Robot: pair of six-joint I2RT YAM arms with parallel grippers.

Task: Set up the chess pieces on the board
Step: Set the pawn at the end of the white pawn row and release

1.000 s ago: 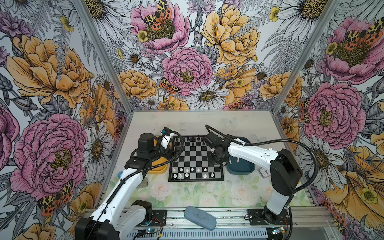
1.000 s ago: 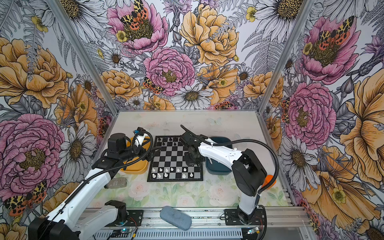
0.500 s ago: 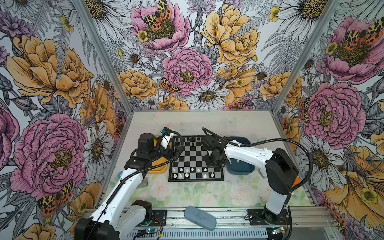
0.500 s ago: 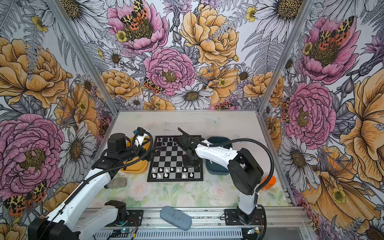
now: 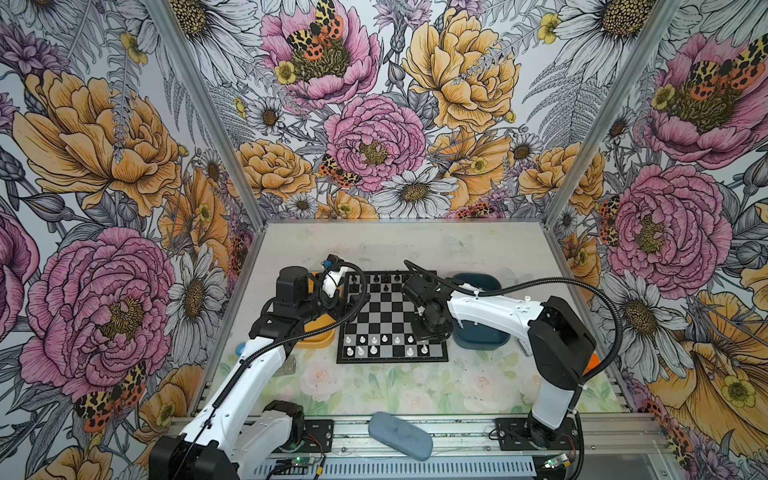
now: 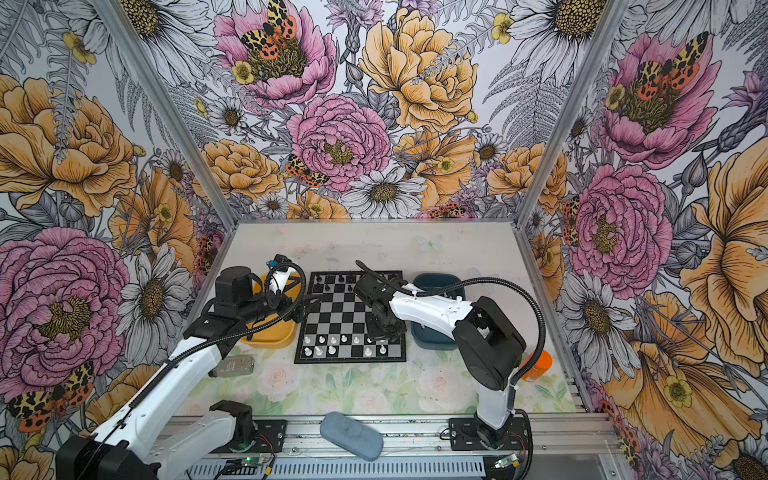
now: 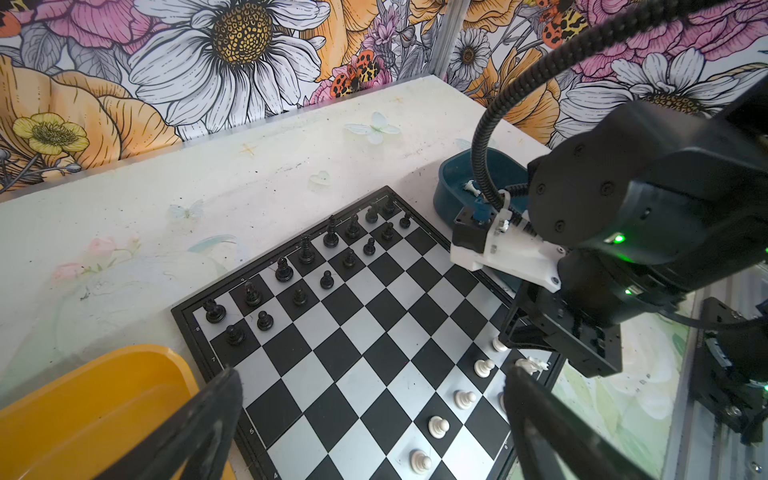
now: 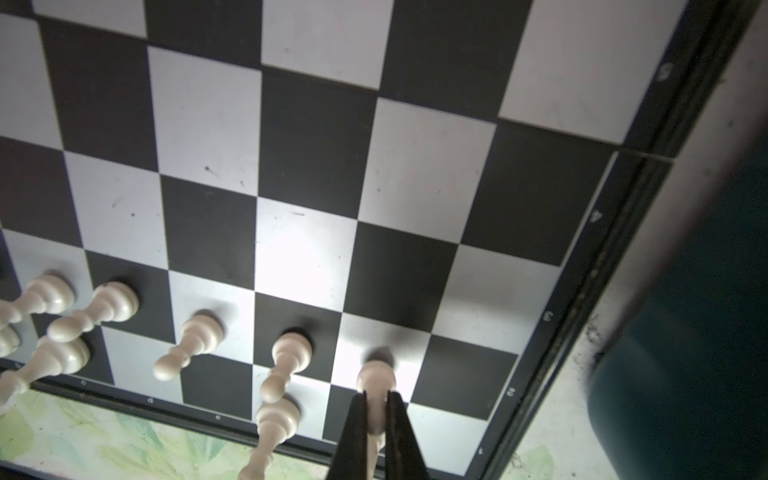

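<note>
Both right fingers point(image 8: 356, 432) are clenched on a white pawn point(image 8: 376, 378), its base at a silver square of the near pawn row on the board point(image 8: 307, 137), toward the blue tray point(image 8: 685, 332). My left fingers point(image 7: 208, 424) hang spread wide, empty, at the board's edge by the yellow tray point(image 7: 83, 407).

My right gripper point(image 8: 376, 397) looks matt black plastic; pawn point(image 8: 376, 376) glossy smooth white plastic; board point(image 8: 307, 257) sheeny, finely scratched; blue tray point(image 8: 685, 332) smooth plastic.
</note>
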